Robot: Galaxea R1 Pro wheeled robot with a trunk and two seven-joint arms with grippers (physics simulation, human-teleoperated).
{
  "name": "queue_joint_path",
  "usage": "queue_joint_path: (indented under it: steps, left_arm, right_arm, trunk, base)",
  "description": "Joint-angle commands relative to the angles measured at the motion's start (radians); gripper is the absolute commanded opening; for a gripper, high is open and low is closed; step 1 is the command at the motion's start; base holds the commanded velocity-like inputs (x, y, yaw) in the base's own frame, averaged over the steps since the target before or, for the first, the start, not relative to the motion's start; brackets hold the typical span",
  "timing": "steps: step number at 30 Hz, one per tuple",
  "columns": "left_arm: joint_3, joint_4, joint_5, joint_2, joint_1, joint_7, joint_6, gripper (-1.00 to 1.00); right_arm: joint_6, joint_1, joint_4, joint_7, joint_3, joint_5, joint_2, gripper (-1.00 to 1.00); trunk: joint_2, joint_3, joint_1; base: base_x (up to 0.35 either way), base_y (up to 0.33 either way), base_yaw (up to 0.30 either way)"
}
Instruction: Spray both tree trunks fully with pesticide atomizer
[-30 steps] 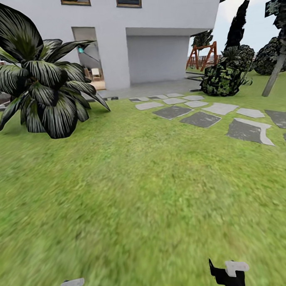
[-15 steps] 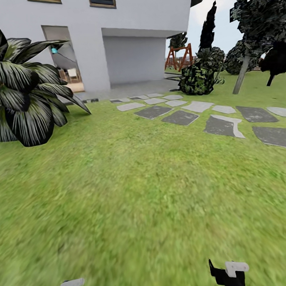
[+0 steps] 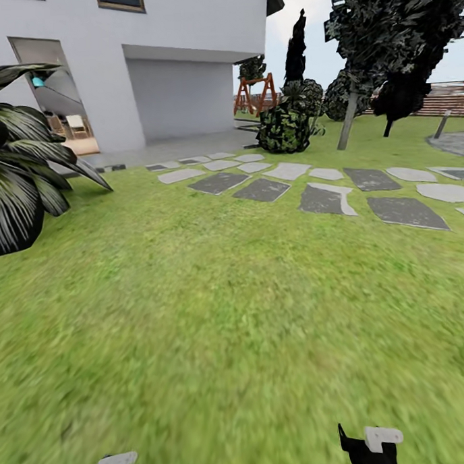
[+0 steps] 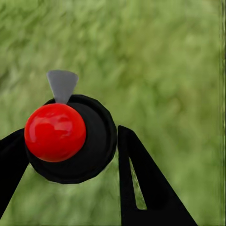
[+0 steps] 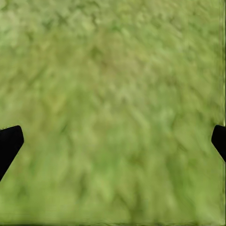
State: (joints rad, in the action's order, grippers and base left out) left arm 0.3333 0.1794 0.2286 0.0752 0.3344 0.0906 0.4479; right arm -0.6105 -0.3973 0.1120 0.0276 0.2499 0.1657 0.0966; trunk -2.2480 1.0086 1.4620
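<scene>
The left gripper [image 4: 70, 155] is closed around the atomizer [image 4: 89, 141], a black finger on either side of its round black body, the red spot facing the wrist camera and the grey trigger tip poking out past it. It looks small, rigid and light; the smooth round body could twist in the grip, so a hold low on the body, clear of the trigger, seems soundest. In the head view a palm [image 3: 18, 194] stands at far left in front of the white house [image 3: 183, 52], and open grass [image 3: 215, 307] runs on to grey stepping stones [image 3: 325, 197]. Farther right a leaning tree trunk [image 3: 348, 121] rises under a dark crown, near a round bush [image 3: 281, 128], with brown fence [image 3: 449, 101] beyond. The right gripper [image 5: 113, 141] is spread wide with nothing held, fingertips at the frame edges over grass. The lawn looks flat, with plenty of room to drive.
</scene>
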Motion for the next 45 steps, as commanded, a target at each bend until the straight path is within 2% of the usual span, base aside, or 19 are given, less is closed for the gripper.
queue_joint_path:
  steps: [1, 45]
  left_arm:
    - [0.0, 0.0, 0.0, 0.0, 0.0, 0.0, 0.0, -1.0]
    - [-0.005, 0.006, 0.002, -0.007, 0.001, 0.0, 0.0, -1.0]
  right_arm:
    - [0.0, 0.0, 0.0, 0.0, 0.0, 0.0, 0.0, 1.0]
    - [-0.002, 0.0, -0.002, 0.0, 0.0, 0.0, 0.0, 1.0]
  trunk:
    - [0.0, 0.0, 0.0]
    - [0.0, 0.0, 0.0]
  base:
    - [0.0, 0.0, -0.295]
    - [0.0, 0.0, -0.299]
